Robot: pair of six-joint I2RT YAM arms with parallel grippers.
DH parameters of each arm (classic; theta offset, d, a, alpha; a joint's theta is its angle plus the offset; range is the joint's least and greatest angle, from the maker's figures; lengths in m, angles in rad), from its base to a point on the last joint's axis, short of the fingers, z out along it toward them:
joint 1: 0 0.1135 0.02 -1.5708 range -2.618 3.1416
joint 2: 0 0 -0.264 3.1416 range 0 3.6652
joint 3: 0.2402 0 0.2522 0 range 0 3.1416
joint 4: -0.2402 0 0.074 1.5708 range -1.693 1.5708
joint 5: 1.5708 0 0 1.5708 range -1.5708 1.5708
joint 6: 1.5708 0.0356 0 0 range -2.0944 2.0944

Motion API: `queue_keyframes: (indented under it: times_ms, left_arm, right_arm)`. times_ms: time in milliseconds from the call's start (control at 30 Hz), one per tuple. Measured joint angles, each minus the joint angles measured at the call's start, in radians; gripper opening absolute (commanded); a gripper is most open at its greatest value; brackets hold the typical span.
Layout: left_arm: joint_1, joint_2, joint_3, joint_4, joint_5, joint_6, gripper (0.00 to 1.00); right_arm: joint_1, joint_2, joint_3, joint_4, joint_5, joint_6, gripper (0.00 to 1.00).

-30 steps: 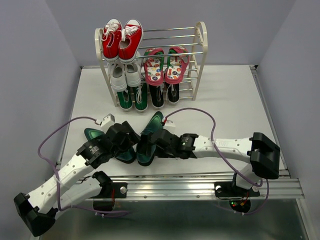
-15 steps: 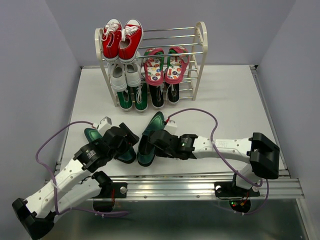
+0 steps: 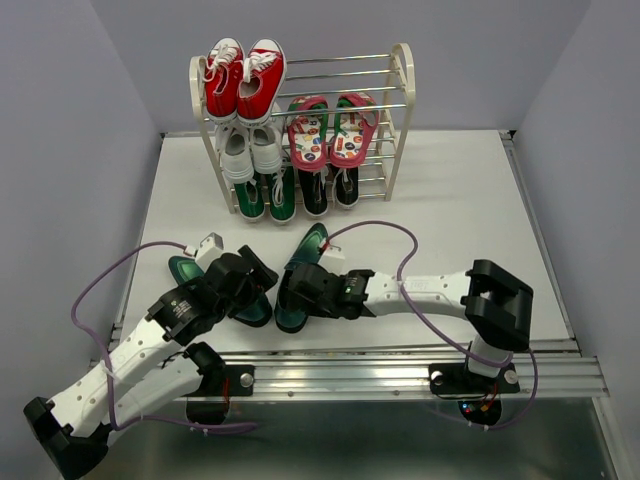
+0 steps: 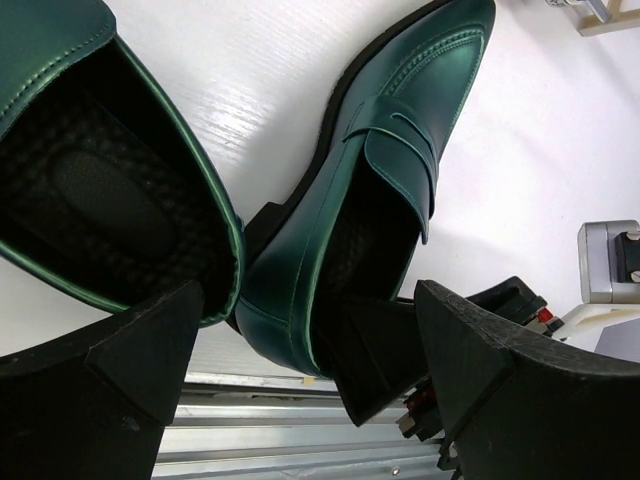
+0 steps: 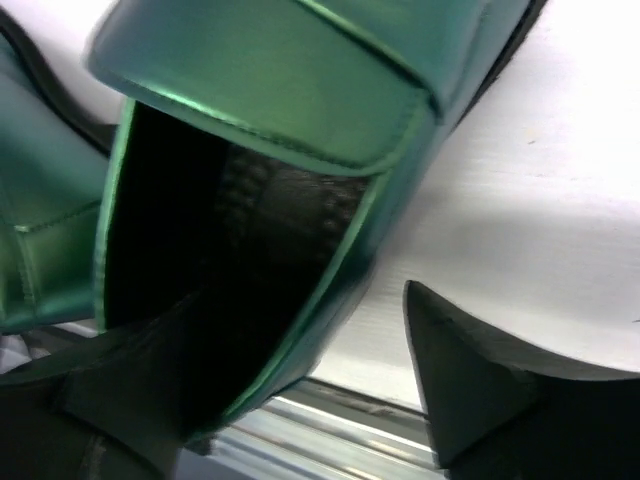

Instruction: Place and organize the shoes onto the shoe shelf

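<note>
Here, two glossy dark green loafers, the left loafer (image 3: pixel 185 268) and the right loafer (image 3: pixel 310 245), lie heel beside heel on the white tabletop (image 3: pixel 470 200). The right loafer's toe is close to the cream-framed chrome-rod shoe shelf (image 3: pixel 404 90), which carries red canvas sneakers (image 3: pixel 243 78) and red flip-flops (image 3: pixel 330 130). Left gripper (image 4: pixel 305 300): jaws released over both heels. Right gripper (image 5: pixel 290 320): jaws released astride the right loafer's side wall, shifted leftward since the earlier frame. The right loafer's long axis runs near-to-far, toe toward the shelf.
</note>
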Motion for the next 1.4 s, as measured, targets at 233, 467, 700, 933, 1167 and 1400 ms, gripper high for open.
queue_keyframes:
  times_ms: [233,467,700,933,1167,1400]
  left_arm:
    - [0.000,-0.006,0.000,0.003,-0.001,0.014,0.99]
    - [0.000,0.002,0.000,0.031,-0.001,0.025,0.99]
    - [0.000,0.020,0.000,0.041,-0.003,0.030,0.99]
    - [-0.011,-0.023,0.003,0.135,-0.006,0.028,0.99]
    - [-0.011,-0.064,0.025,0.223,-0.031,0.025,0.99]
    - [-0.011,-0.063,0.064,0.330,-0.053,0.012,0.99]
  right_arm:
    - [-0.005,-0.016,0.003,-0.034,0.012,-0.029,0.01]
    - [0.010,-0.068,-0.009,-0.066,0.010,-0.168,0.01]
    - [0.010,-0.167,0.056,-0.187,0.097,-0.437,0.01]
    - [0.005,-0.278,0.223,-0.383,0.231,-0.616,0.01]
    - [0.005,-0.237,0.516,-0.514,0.381,-0.769,0.01]
    - [0.005,-0.121,0.856,-0.558,0.536,-0.991,0.01]
